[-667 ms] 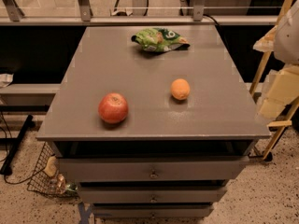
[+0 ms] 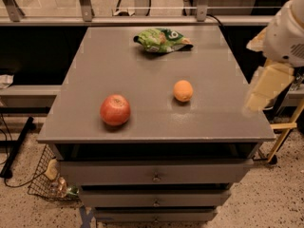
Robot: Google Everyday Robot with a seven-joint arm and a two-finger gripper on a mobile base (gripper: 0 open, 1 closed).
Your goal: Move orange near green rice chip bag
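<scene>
The orange (image 2: 183, 90) sits on the grey table top (image 2: 118, 65), right of centre. The green rice chip bag (image 2: 163, 39) lies flat near the table's far edge, well behind the orange and apart from it. My gripper (image 2: 266, 87) hangs at the right of the view, over the table's right edge, to the right of the orange and apart from it. It holds nothing that I can see.
A red apple (image 2: 115, 109) sits on the front left of the table. Drawers (image 2: 154, 175) run under the top. A wire basket (image 2: 47, 184) stands on the floor at the lower left. A rail (image 2: 142, 13) runs behind the table.
My gripper has moved a little to the left, toward the table's right edge. The orange, the apple and the bag have not moved.
</scene>
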